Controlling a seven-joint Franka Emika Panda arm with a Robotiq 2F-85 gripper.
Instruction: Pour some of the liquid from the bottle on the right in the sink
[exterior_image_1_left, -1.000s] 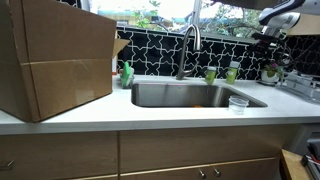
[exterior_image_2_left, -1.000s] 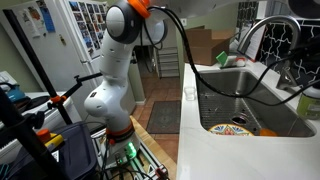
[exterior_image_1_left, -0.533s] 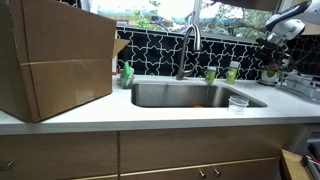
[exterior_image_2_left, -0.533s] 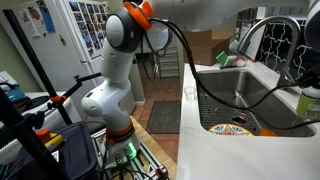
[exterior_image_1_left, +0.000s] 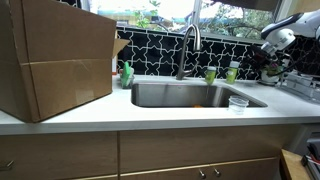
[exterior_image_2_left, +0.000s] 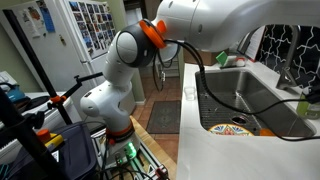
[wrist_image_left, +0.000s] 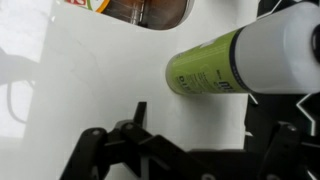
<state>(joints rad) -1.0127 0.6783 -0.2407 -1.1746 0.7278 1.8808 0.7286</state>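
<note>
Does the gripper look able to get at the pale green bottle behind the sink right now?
Probably yes. The gripper hangs open above and beside the bottle with nothing between them; the short green bottle stands on the bottle's other side, out of the path.

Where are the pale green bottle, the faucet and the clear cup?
pale green bottle (exterior_image_1_left: 232, 73): exterior view, its body.
faucet (exterior_image_1_left: 183, 55): exterior view, its upright neck.
clear cup (exterior_image_1_left: 238, 104): exterior view, its side wall.
</note>
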